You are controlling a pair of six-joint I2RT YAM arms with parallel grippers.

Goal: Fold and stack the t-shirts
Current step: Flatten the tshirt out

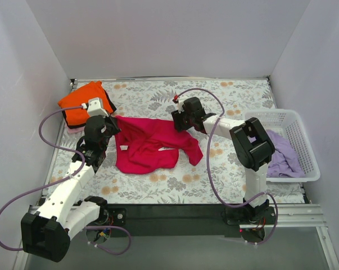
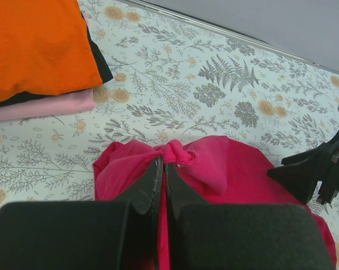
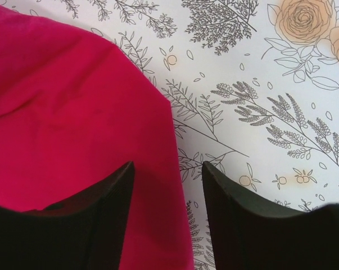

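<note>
Plain white walls (image 1: 169, 39) stand on three sides of a table (image 1: 158, 191) covered with a flower-patterned cloth (image 1: 236, 90).

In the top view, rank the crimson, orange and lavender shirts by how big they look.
1. crimson shirt
2. orange shirt and lavender shirt: close; the lavender one is partly hidden, so unranked.

Buries a pinched fold of the crimson t-shirt (image 2: 231, 169) inside the clamped left claw (image 2: 162, 164). Leaves only a thin edge of the pale pink t-shirt (image 2: 40, 107) showing beneath the orange t-shirt (image 2: 34, 45), itself cropped at top and left edges, with an unidentifiable dark layer (image 2: 100, 70) between. Overhead, masks part of the lavender t-shirt (image 1: 284, 160) in the basket (image 1: 307, 143) behind the right arm's elbow (image 1: 252, 145).
</note>
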